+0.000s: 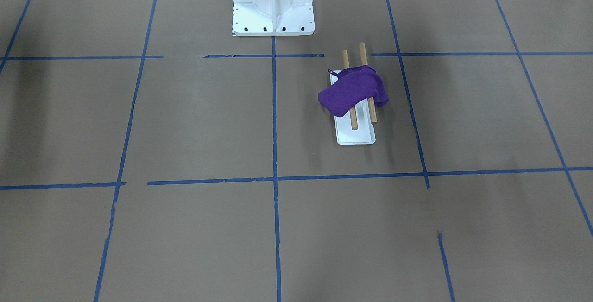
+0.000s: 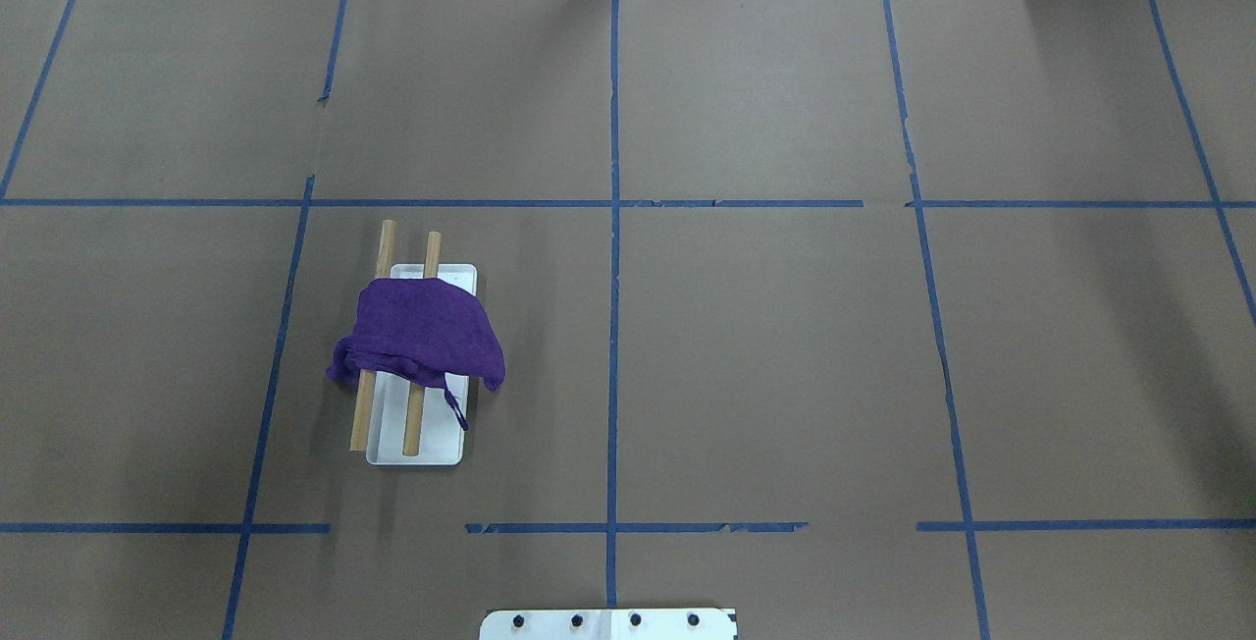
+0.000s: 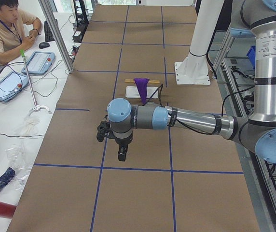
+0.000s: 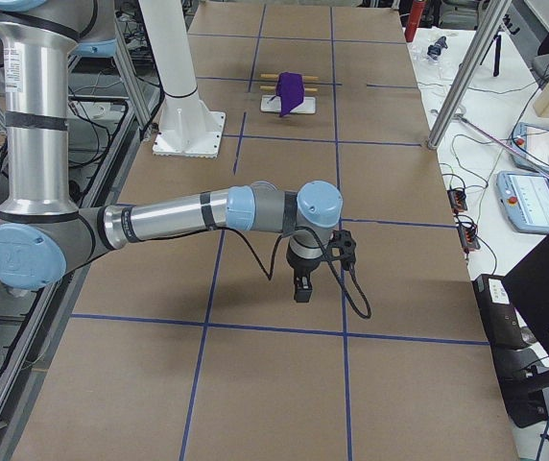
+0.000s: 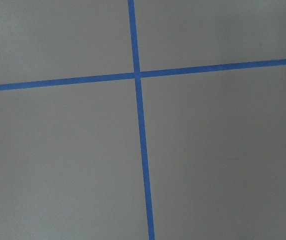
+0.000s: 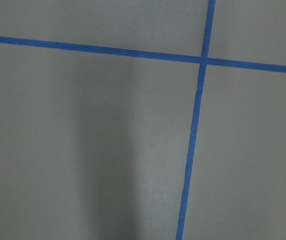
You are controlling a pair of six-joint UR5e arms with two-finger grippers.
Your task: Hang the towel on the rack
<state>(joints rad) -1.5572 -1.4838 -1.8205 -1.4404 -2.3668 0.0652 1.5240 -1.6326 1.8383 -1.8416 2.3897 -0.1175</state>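
The purple towel (image 1: 352, 91) lies draped across both wooden dowels of the rack (image 1: 356, 136), its loop hanging at one corner. In the overhead view the towel (image 2: 427, 331) covers the middle of the rack (image 2: 432, 451), left of centre. My left gripper (image 3: 121, 153) shows only in the exterior left view, far from the rack and above bare table; I cannot tell whether it is open or shut. My right gripper (image 4: 301, 288) shows only in the exterior right view, also far from the towel (image 4: 290, 91); its state cannot be told either. Both wrist views show only brown table and blue tape.
The big white bolted pedestal (image 1: 273, 5) stands near the robot's side, close to the rack. An operator (image 3: 5, 29) sits beyond the table's far edge with control tablets (image 3: 37, 62). Metal frame posts (image 4: 462, 82) stand at that edge.
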